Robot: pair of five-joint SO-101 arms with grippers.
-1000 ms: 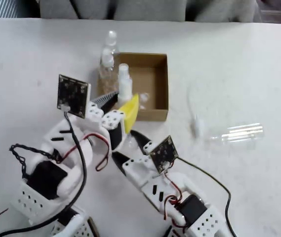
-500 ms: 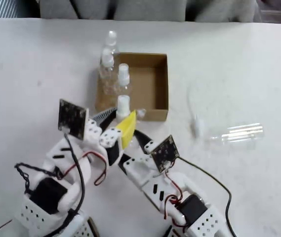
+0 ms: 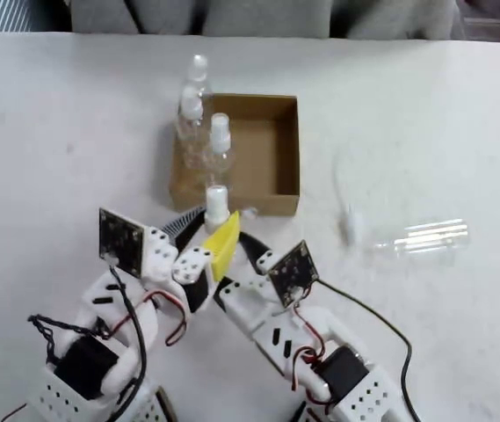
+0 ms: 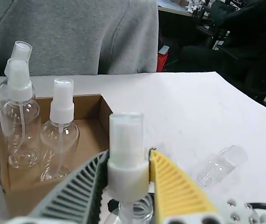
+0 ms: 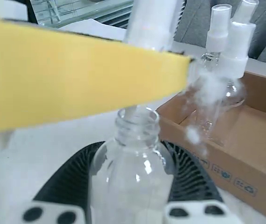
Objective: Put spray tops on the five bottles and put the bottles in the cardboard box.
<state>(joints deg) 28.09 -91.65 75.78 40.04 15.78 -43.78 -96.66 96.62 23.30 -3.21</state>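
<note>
Drawing spray top [image 4: 125, 140], pinched in left gripper [image 4: 127, 164], back from box [image 3: 297, 149], lining it up for capping bottle [image 5: 133, 137] clamped in right gripper [image 5: 133, 176].

The bottle [image 5: 128, 172] is clear, shiny plastic, the spray top [image 4: 126, 158] is smooth white plastic, and the box [image 3: 271, 158] is dull brown cardboard.

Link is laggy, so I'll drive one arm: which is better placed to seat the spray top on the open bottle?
Left. The left claw grips the spray top directly over the open bottle; the right claw holds that bottle upright, so lowering left should seat it.
</note>
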